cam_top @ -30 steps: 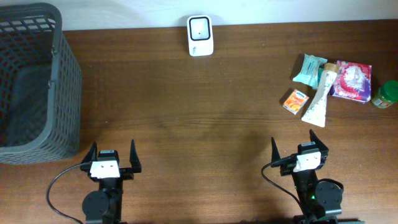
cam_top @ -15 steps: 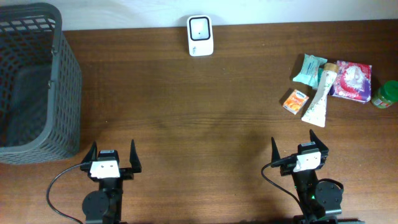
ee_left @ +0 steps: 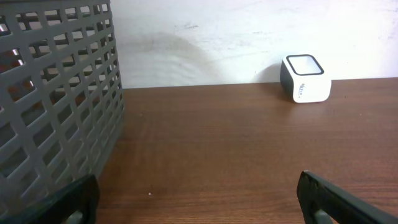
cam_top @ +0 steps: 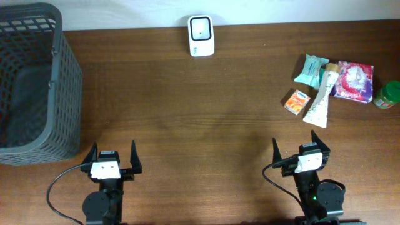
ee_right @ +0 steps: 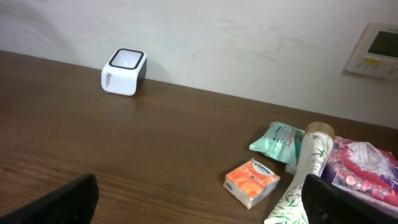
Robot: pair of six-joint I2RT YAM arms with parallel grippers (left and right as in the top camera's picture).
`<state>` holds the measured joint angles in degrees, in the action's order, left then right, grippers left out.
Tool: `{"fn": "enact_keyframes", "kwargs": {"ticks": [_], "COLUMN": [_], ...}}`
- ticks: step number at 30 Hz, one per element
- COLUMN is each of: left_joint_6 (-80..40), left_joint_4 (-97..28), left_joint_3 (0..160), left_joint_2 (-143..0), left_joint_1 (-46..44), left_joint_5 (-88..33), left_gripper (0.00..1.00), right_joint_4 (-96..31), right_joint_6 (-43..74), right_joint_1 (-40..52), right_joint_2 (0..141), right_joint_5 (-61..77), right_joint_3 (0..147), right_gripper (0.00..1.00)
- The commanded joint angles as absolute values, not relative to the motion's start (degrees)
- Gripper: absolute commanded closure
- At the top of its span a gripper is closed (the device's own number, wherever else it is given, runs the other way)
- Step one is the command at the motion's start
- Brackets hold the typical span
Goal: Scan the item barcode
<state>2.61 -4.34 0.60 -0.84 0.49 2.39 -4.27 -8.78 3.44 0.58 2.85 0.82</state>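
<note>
Work surface is a dark brown wooden table (cam_top: 187,119) with the grain running lengthwise, its far edge set against a white wall (ee_left: 217,37). The wall is matt, with faint scuffs and a soft grey shadow patch. A beige wall panel (ee_right: 378,46) with a small display is mounted on it toward the right. Lighting is even and diffuse, leaving only a dull sheen on the wood.
</note>
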Motion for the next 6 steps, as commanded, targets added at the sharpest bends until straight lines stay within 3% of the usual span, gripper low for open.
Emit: {"fn": "enact_keyframes", "kwargs": {"ticks": [1,6], "left_joint_6": [3.5,3.5], "left_joint_4": [-4.7,-4.7], "left_joint_3": [0.5,0.5], "left_joint_2": [-0.4,-0.4], "left_joint_1": [0.5,0.5], "left_joint_5": [2.4,2.4], "left_gripper": [0.01,0.01], "right_joint_4": [-4.3,-4.3], "right_joint_6": [-8.1,-8.1], "right_joint_1": [3.7,3.7], "right_joint_2": [0.2,0.2], "right_joint_5": [2.8,2.8], "right_joint_3": [0.3,0.3], "right_gripper": [0.01,0.01]}}
